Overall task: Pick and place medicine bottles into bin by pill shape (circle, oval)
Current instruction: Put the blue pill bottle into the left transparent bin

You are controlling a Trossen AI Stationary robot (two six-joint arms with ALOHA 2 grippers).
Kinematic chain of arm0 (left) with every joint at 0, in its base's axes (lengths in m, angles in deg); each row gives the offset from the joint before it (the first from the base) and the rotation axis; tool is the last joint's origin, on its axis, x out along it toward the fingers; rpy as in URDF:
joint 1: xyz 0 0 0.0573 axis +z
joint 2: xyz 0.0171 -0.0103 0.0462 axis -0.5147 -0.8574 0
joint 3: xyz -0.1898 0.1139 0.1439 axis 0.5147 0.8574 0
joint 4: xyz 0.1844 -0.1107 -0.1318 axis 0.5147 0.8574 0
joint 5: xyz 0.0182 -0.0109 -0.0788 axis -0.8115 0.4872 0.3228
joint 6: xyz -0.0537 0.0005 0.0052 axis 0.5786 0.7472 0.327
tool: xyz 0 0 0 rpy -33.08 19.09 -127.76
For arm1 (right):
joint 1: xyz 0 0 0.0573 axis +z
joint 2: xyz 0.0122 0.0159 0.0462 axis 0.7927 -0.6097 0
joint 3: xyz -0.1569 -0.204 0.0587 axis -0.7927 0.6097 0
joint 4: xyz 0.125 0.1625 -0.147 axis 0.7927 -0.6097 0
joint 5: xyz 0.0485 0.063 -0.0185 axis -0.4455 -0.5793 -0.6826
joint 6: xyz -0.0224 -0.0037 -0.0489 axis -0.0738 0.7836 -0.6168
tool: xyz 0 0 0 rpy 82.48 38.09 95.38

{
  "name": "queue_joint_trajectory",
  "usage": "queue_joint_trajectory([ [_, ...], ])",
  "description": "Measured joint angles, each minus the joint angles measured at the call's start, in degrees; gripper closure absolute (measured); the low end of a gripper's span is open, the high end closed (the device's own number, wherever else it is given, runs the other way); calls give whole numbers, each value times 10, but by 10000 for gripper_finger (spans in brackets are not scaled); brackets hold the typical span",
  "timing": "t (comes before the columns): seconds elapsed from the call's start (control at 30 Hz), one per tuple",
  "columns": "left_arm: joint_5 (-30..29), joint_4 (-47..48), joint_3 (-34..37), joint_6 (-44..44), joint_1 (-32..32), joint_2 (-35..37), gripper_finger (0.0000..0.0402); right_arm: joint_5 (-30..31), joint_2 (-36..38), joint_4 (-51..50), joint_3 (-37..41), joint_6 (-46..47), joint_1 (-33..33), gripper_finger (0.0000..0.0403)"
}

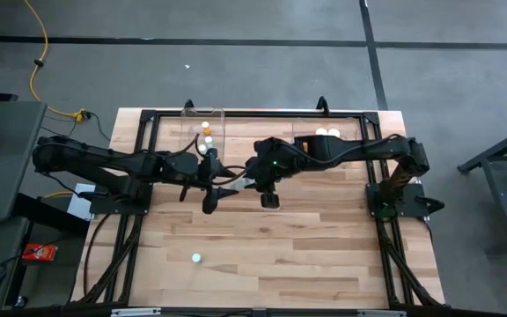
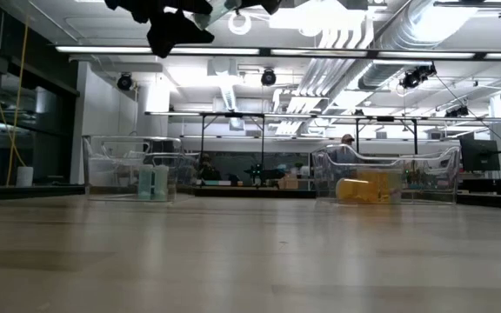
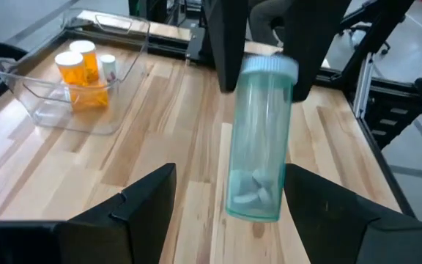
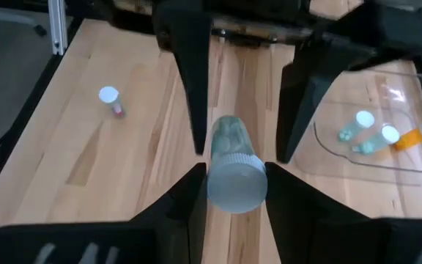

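A pale greenish clear medicine bottle with a white cap hangs in the air over the table's middle, with white pills in its lower end. My right gripper is shut on it. My left gripper stands open, one finger on either side of the bottle's lower body with a gap on both sides. In the high view the left gripper and the right gripper face each other. Another small white-capped bottle stands on the wood near the front edge. My right gripper pinches the bottle's white cap between its two fingers, one on each side of the cap. The fingers slant down from the table's right side and lie along the bottle. The bottle is lifted clear and tilted, its bottom end lower and pointing toward my left gripper.
Two clear bins sit at the table's far edge. The left bin holds pale green bottles and an orange one. The right bin holds amber bottles. Bare wood stretches across the near half of the table.
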Motion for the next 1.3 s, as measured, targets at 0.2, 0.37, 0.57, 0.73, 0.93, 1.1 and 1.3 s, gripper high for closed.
queue_joint_trajectory([
  [0.2, 0, -21, 0, -12, 0, -6, 164, 4, 0, 1, 0, -6, 0, 302],
  [0.37, 0, -23, 0, -20, 0, -6, 186, 4, 0, 1, 1, -6, 0, 302],
  [0.57, 0, -23, 0, -20, 0, -6, 234, 17, 0, 3, 1, -7, 0, 301],
  [0.73, 0, -23, 0, -20, 0, -6, 271, 19, 0, 12, 1, -7, 0, 292],
  [0.93, 2, -22, 0, -21, 0, -6, 300, 18, 0, 14, 1, -7, 0, 280],
  [1.1, 2, -7, 0, -23, 0, 5, 308, 18, 0, 14, 1, 0, 0, 254],
  [1.3, -1, 25, 0, -31, 1, 29, 307, 24, 1, -14, -18, -17, -7, 194],
])
